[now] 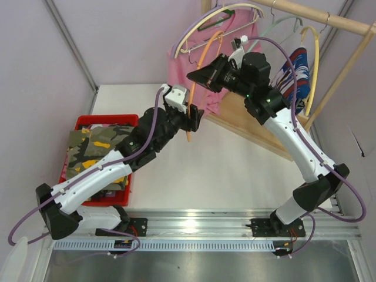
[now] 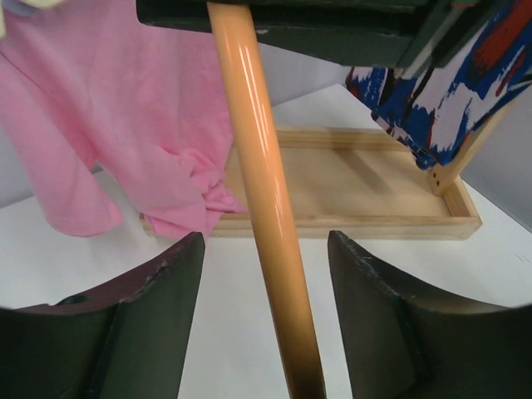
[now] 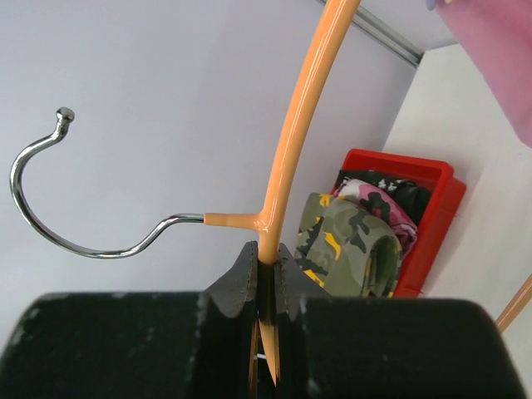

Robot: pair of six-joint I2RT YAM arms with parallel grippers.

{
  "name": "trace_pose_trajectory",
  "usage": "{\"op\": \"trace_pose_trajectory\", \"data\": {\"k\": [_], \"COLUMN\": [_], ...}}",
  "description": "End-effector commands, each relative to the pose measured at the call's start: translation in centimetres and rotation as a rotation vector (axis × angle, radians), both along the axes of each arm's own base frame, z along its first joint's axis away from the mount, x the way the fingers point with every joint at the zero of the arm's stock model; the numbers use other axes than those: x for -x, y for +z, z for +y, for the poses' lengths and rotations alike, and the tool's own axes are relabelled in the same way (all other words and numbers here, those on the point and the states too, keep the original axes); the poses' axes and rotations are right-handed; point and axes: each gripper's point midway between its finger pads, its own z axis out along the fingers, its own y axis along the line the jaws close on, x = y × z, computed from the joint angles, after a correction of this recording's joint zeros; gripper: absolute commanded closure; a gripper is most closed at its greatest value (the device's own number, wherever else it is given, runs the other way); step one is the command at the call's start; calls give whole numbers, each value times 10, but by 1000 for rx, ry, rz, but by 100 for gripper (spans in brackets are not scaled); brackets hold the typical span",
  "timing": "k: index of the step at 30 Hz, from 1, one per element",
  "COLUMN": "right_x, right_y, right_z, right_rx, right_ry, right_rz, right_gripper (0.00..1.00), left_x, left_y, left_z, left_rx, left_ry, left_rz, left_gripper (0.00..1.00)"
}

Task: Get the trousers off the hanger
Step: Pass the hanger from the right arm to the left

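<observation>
**Booth:** Two arms up on one hanger. Set the stage, biggest first.

**Me:** On the table (image 1: 235, 176), the wooden rack (image 1: 258, 126) stands far right. Its rail (image 1: 329, 17) carries the plain pink T-shirt (image 1: 194, 67) and, further right, the blue, white and red trousers (image 1: 296, 73) on a yellow hanger (image 1: 318, 59). Far left, the red basket (image 1: 106, 119) holds the yellow-olive camouflage trousers (image 1: 94, 147), with a pink-and-black pair (image 3: 370, 187) beside them.

**Booth:** And the orange one?

**Me:** The orange hanger (image 2: 258, 166) is clear of the rail, up in the air between rack and basket, and I see no cloth on it. My right gripper (image 3: 266, 258) is pinched tight on it just below the neck, so it can't swing or turn. That grip carries the whole weight, because the steel hook (image 3: 50, 208) catches on nothing.

**Booth:** Left side?

**Me:** My left gripper (image 2: 266, 249) is spread wide, one finger either side of the lower orange arm, not touching it as far as I can tell. I read that as a straddle, with the fingers placed to close on the bare hanger itself and take it over from my right gripper.

**Booth:** So where's the job?

**Me:** For this hanger it's done, I'd judge. The bar is bare and the camouflage pairs are in the basket. The printed pair on the rail looks next in line.
</observation>
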Motion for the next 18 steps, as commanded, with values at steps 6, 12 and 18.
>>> {"op": "trace_pose_trajectory", "data": {"k": [6,12,18], "right_x": [15,17,19], "right_y": [51,49,52], "right_z": [-1,-5,-6], "right_rx": [-152,-167,-182], "right_ry": [-14,-39,-37], "right_rz": [-92,-85,-87], "right_gripper": [100,100,100], "left_x": [-15,-16,-23], "left_y": [44,45,34], "left_z": [4,1,-7], "left_rx": [173,206,165], "left_ry": [3,-30,-46], "left_rz": [-92,-76,-52], "left_gripper": [54,58,71]}}
